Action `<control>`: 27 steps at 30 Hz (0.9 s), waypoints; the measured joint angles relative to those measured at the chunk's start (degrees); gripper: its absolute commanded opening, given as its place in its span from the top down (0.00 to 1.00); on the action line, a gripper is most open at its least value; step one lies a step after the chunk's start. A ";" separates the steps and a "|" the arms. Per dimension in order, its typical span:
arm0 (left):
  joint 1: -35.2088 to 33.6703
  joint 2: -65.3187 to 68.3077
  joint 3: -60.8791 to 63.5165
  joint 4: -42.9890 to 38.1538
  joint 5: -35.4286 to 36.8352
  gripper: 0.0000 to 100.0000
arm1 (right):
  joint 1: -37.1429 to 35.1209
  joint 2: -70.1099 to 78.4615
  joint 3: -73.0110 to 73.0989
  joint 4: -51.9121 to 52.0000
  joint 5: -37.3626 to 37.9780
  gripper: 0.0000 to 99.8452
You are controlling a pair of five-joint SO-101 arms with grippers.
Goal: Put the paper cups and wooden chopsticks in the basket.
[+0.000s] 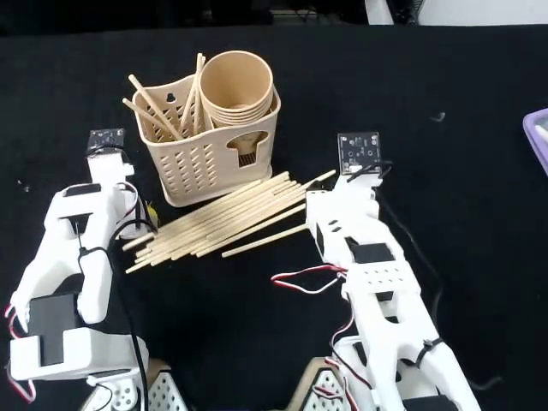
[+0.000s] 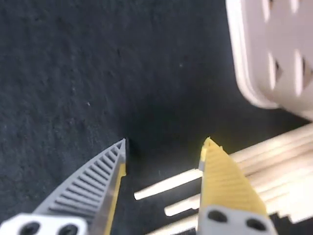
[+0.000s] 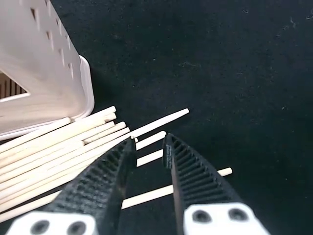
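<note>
A beige slotted basket (image 1: 205, 158) stands at the back centre. It holds a stack of paper cups (image 1: 237, 86) and several wooden chopsticks (image 1: 161, 110). A pile of loose chopsticks (image 1: 227, 224) lies on the black cloth in front of it. My left gripper (image 2: 166, 144) is open at the pile's left end, with chopstick tips (image 2: 164, 183) between its fingers. At the pile's right end, my right gripper (image 3: 149, 141) is low over the chopstick ends (image 3: 156, 123), open by a narrow gap. A basket corner (image 3: 58, 73) is close beside it.
Black cloth covers the table. A purple container's edge (image 1: 538, 133) shows at the far right. Red and white cables (image 1: 308, 278) hang from the right arm over the cloth. The basket wall (image 2: 266, 54) is near the left gripper.
</note>
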 measured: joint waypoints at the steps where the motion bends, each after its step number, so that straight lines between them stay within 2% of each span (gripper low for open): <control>1: 0.00 0.00 -0.26 1.58 -0.70 0.76 | 0.00 0.00 0.00 0.00 0.00 0.90; 6: -0.09 -0.09 -1.23 12.04 -3.25 0.76 | 0.00 0.00 0.00 0.00 0.00 0.90; 12: 0.44 -0.09 -0.88 18.64 -7.03 0.85 | 0.00 0.00 0.00 0.00 0.00 0.90; 17: 0.53 -1.05 -1.14 23.65 -8.70 0.82 | 0.00 0.00 0.00 0.00 0.00 0.90; 24: 0.53 -17.76 -1.05 31.91 -9.85 0.74 | 0.00 0.00 0.00 0.00 0.00 0.90; 27: 0.70 -26.46 -0.88 34.37 -11.52 0.73 | 0.00 0.00 0.00 0.00 0.00 0.90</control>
